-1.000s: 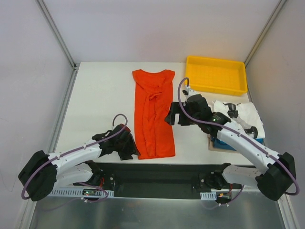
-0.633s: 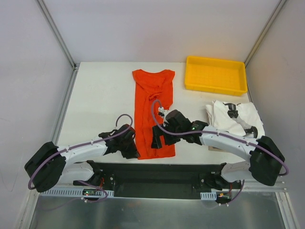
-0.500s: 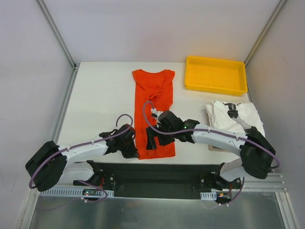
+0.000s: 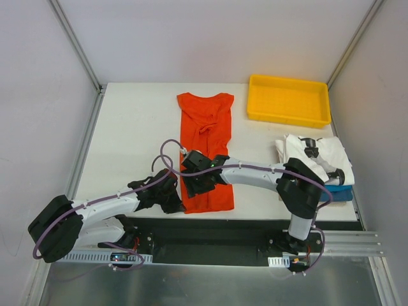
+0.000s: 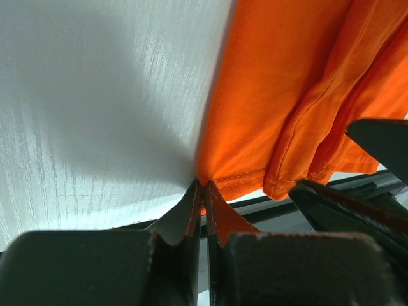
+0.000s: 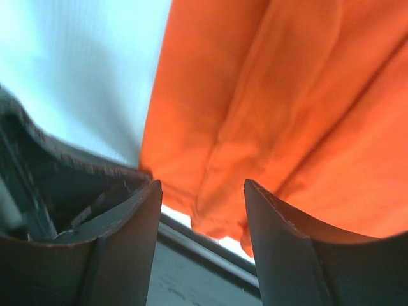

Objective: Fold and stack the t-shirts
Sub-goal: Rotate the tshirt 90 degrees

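Seen from above, with twelve o'clock at the far edge of the white counter (image 4: 134, 127): nearest, at about seven o'clock, the left fingers (image 5: 203, 203) are pressed fully together. They pinch the near left corner of the hem of a bright orange-red cloth t-shirt (image 4: 205, 146), right at the counter's near edge.

Just beyond them, at about six o'clock, the right arm reaches across from the right side. The right fingers (image 4: 193, 185) point down at the same hem, a little to the right of the left pair. They stand partly apart, and the wrist view shows folds of orange cloth in the gap between them. They have not closed on anything.

The orange-red t-shirt lies flat, folded lengthwise into a long narrow strip. It runs from the near edge up toward twelve o'clock, with the neck opening at the far end.

At about three o'clock sits a crumpled white t-shirt with dark markings (image 4: 322, 156). A blue t-shirt (image 4: 341, 193) peeks out beneath its near side.

Farthest, at about one o'clock, rests a yellow rectangular plastic tray (image 4: 290, 119), apart from the shirts.
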### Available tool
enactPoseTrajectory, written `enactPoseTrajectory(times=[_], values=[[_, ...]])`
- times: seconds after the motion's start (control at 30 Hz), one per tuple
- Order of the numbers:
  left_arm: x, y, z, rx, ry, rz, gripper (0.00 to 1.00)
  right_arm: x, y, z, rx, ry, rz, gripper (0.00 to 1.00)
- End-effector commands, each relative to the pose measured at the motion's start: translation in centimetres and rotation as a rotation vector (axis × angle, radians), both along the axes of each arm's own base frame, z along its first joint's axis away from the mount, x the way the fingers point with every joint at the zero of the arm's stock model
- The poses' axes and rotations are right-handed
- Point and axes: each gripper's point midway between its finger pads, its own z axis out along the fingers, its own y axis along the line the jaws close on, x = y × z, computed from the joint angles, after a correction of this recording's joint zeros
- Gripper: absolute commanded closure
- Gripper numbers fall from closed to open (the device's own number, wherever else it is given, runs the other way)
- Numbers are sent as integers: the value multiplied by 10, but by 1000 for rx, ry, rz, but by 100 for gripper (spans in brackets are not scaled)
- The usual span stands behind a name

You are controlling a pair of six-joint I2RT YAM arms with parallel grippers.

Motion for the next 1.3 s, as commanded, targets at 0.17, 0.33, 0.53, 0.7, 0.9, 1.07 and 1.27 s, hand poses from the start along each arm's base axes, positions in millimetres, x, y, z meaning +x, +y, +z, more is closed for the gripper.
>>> enactPoseTrajectory(times=[0.17, 0.33, 0.53, 0.7, 0.9, 1.07, 1.27], values=[[-17, 19, -16, 75, 51, -6, 100, 20, -20, -20, -243, -91, -86, 50], [-18, 21, -18, 78, 51, 2, 100, 22, -39, -23, -312, -118, -107, 58], [-20, 22, -19, 79, 57, -2, 100, 21, -51, -12, -301, -150, -118, 63], [-22, 22, -20, 76, 65, -2, 100, 18, -65, -12, -342, -154, -136, 63], [-23, 22, -19, 70, 63, -1, 100, 10, -85, -8, -345, -158, -153, 61], [-24, 22, -19, 68, 67, -5, 100, 2, -56, 13, -140, -141, -81, 55], [-25, 22, -19, 64, 68, -12, 100, 9, -29, 34, -36, -153, -36, 47]])
